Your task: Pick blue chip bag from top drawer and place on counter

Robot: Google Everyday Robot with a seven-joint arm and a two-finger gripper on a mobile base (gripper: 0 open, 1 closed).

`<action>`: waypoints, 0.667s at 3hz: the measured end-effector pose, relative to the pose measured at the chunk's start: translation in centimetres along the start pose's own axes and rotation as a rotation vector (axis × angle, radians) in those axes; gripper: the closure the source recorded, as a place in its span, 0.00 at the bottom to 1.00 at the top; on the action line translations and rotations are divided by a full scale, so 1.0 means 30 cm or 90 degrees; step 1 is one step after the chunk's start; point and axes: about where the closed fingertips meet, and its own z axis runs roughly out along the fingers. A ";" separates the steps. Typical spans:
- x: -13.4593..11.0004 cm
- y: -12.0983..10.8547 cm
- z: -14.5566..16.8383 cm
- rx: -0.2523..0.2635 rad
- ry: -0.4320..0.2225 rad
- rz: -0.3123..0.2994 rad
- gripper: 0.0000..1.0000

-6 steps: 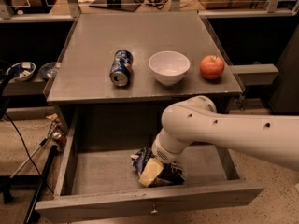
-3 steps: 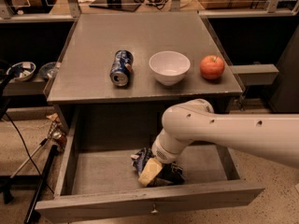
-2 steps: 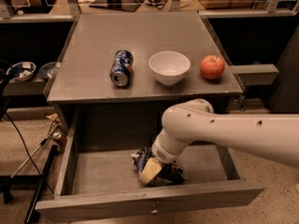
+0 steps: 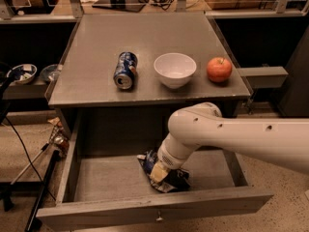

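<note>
I have the white, rounded robot arm (image 4: pixel 231 134) coming in from the right and bending down into the top drawer (image 4: pixel 96 178), a wide shallow grey box that stands open below the cabinet, with a flat front panel and a small metal knob (image 4: pixel 158 219) at its middle. The gripper (image 4: pixel 158 172) is low inside the drawer, about midway across and close to the front panel. It sits on the blue chip bag (image 4: pixel 175 181), a crumpled dark blue foil snack bag with pale edges that lies on the drawer floor. The gripper's pale tip touches the bag's upper side, and dark foil shows on both sides of it. From this view I cannot tell whether the gripper is closed on the bag or only resting against it. The bag does not look lifted off the floor.

Above, the flat grey tabletop (image 4: pixel 145 37) of the cabinet carries 3 things in a row near its front edge. A blue soda can (image 4: pixel 125 70) lies on its side at the left, a round white bowl (image 4: pixel 175 70) stands upright in the middle, and a red apple (image 4: pixel 219 69) sits at the right. None of the 3 touch each other. On a dark shelf left of the cabinet sits a small bowl (image 4: pixel 21 73).
</note>
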 end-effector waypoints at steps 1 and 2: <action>0.000 0.000 0.000 0.000 0.000 0.000 0.89; 0.000 0.001 -0.001 0.000 0.001 -0.001 1.00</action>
